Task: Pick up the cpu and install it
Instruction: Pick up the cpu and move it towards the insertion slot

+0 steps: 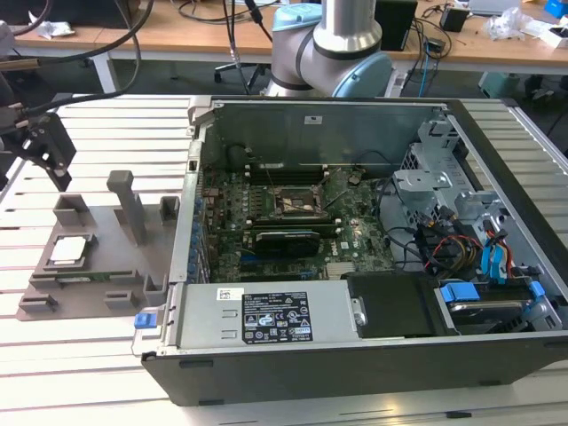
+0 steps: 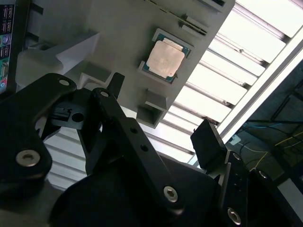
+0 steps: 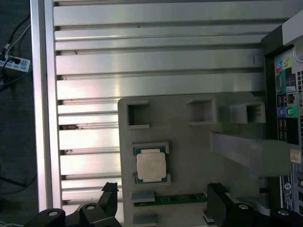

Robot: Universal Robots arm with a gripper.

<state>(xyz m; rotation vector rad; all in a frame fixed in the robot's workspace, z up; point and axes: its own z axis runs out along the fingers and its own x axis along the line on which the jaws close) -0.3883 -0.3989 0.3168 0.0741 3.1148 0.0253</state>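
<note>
The cpu (image 1: pixel 71 250), a small square chip with a pale silver top, lies flat in a recess of the grey holder plate (image 1: pixel 114 262) at the exterior view's left, outside the computer case. It also appears in both wrist views (image 2: pixel 165 59) (image 3: pixel 151 165). My gripper (image 1: pixel 44 146) hangs above the table, up and to the left of the plate in the exterior view. Its black fingers stand wide apart with nothing between them (image 3: pixel 163 196) (image 2: pixel 160 108). Inside the case, the motherboard's dark socket frame (image 1: pixel 297 202) lies open to view.
The open computer case (image 1: pixel 355 355) fills the middle and right of the slatted metal table (image 1: pixel 98 355). The holder plate carries an upright grey post (image 1: pixel 129 206), several small pockets (image 3: pixel 137 114) and a green strip (image 3: pixel 177 199). The arm's base (image 1: pixel 333 44) stands behind the case.
</note>
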